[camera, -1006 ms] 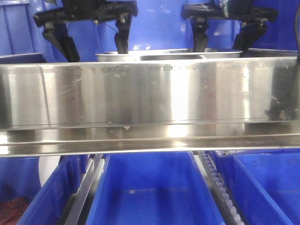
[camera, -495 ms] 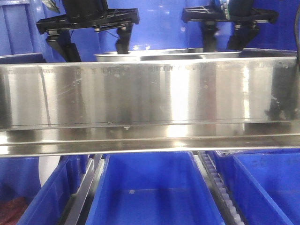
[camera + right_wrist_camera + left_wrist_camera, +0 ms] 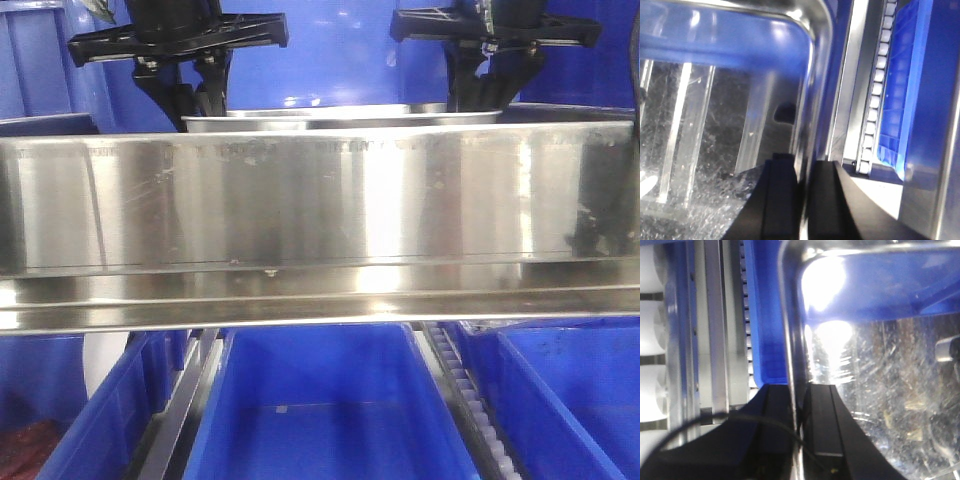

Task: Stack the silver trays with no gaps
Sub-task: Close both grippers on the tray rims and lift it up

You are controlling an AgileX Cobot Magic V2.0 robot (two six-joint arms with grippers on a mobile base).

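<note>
I see the wide brushed-steel rail [image 3: 320, 220] above blue plastic bins [image 3: 320, 410]. Behind the rail lies the shiny rectangular silver tray [image 3: 340, 117], level. My left gripper [image 3: 799, 425] points down and pinches the tray's left rim, and my right gripper [image 3: 801, 195] pinches its right rim. Both stood wider a second ago, and the tray has slid slightly left.

"That silver tray [image 3: 880, 405], is it plain?"
"Mirror-bright, but its floor is hazed with fine pale scratches, and it picks up blue reflections."
"And the arms' ends?"
"The left end effector [image 3: 797, 427] and the right end effector [image 3: 801, 197] are both matt black."
"The rest?"
"A brushed grey steel rail [image 3: 320, 210], solid blue bins [image 3: 320, 400], white rollers [image 3: 651, 340]."
</note>
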